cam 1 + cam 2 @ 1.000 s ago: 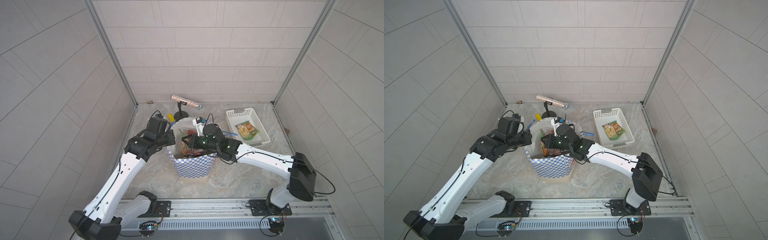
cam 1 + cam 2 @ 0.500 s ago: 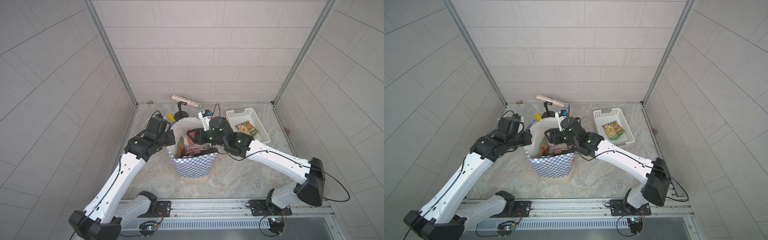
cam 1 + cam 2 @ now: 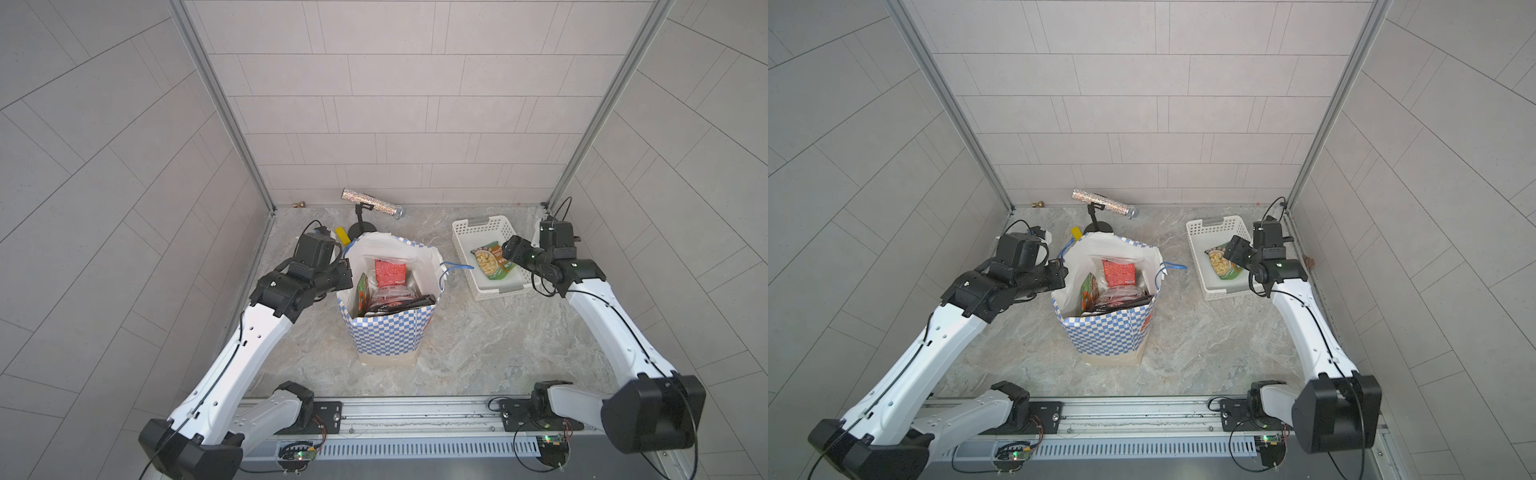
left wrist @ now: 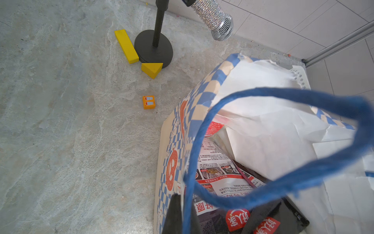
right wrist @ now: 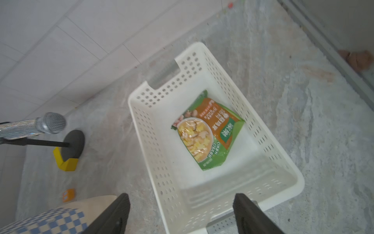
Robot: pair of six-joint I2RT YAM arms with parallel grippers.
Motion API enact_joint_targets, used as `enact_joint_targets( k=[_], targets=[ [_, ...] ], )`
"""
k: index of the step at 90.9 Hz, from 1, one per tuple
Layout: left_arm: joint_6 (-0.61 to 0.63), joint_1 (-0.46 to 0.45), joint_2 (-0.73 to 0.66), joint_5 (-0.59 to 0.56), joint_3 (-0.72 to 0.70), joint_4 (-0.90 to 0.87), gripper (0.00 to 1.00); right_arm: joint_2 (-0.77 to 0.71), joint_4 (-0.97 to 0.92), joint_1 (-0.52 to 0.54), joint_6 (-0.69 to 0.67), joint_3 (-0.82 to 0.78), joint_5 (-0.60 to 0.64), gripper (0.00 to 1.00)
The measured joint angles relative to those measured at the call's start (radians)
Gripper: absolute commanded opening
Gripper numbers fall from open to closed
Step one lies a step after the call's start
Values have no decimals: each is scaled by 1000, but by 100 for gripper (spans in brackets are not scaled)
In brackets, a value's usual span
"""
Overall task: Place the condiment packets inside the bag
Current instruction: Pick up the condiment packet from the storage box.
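L gripper (image 3: 345,272) clenched, prob. on bag (image 3: 386,336) rim, R gripper (image 5: 182,196) spread, green pkt (image 5: 208,131) long axis askew in basket (image 5: 153,141)

1. One checkered paper bag (image 3: 388,336).
2. One white perforated basket (image 3: 478,226).
3. Condiment packets: one green soup packet (image 5: 208,131) in the basket; inside the bag, one green packet on edge (image 3: 361,291), one red packet (image 3: 390,272), plus a dark stack (image 3: 401,301) too overlapped to count.
4. One glittery microphone (image 3: 382,205) on one black stand (image 4: 162,54).
5. Two yellow blocks: one bar (image 4: 126,46), one wedge (image 4: 152,69).
6. One small orange block (image 4: 148,102).
7. One small brass-coloured item (image 3: 297,204) by the back wall.
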Motion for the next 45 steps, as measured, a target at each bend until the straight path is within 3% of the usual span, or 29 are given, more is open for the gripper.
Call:
enact_joint_targets(
  k=[10, 17, 32, 45],
  targets=[
    [3, 0, 6, 21, 0, 7, 0, 201, -56, -6, -82, 96, 0, 97],
    [7, 0, 7, 29, 0, 7, 6, 329, -63, -7, -105, 171, 7, 99],
    [29, 0, 7, 37, 0, -2, 31, 508, -81, -14, -83, 267, 59, 95],
    [46, 0, 2, 37, 8, -18, 58, 560, -79, -29, -28, 259, 85, 94]
  ],
)
